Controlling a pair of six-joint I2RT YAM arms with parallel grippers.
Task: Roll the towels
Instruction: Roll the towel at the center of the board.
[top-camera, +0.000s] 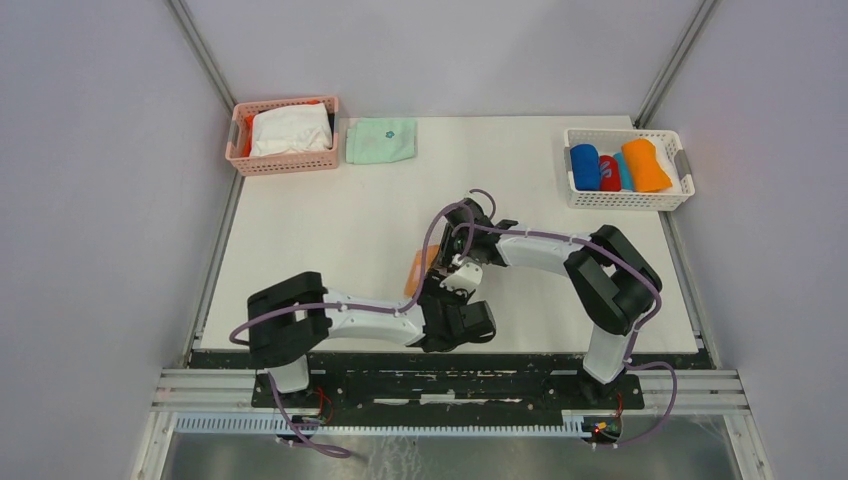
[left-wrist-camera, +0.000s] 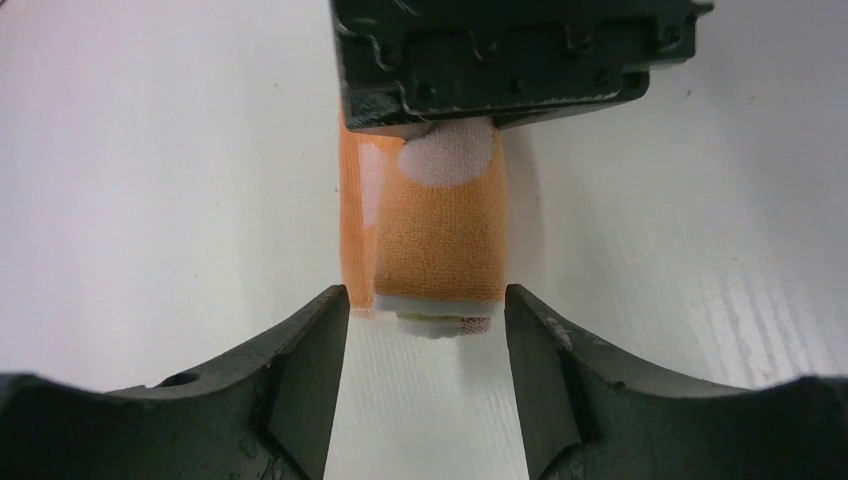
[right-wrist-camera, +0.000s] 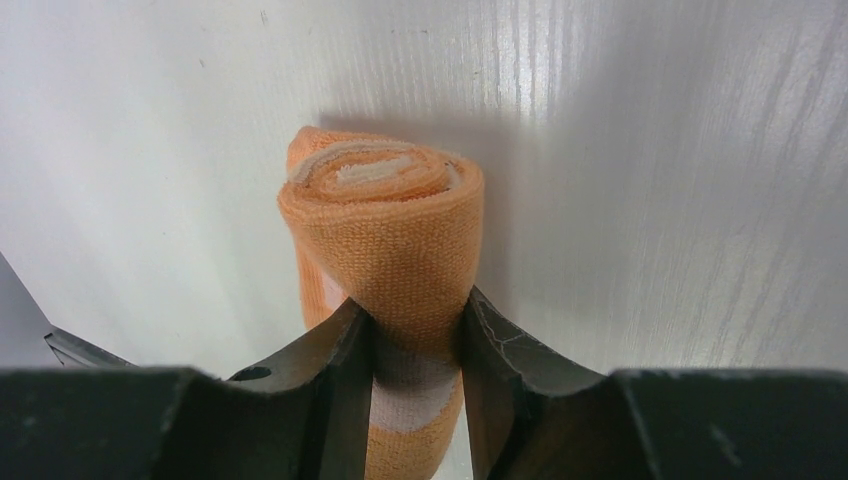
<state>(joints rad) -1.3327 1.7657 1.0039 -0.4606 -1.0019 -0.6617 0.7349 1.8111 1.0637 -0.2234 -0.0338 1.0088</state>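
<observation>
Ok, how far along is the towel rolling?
Done: blue roll and orange roll lie in the white basket. In hand: the peach towel, already rolled, pinched by the right pincer, left pincer open at its end. Left: probably just placing it with the others.

I find one rolled towel (top-camera: 416, 272) lying on the tabletop (top-camera: 320, 240) near its centre, between the two arm ends. The right gripper (right-wrist-camera: 415, 320) clamps its far end, and the left gripper (left-wrist-camera: 425, 310) has fingers either side of its near end. In the far left corner a basket (top-camera: 290, 163) holds cloths (top-camera: 290, 130), with a folded cloth (top-camera: 381, 140) just to its right. In the far right corner a second basket (top-camera: 625, 198) holds rolled towels (top-camera: 645, 165) side by side.
</observation>
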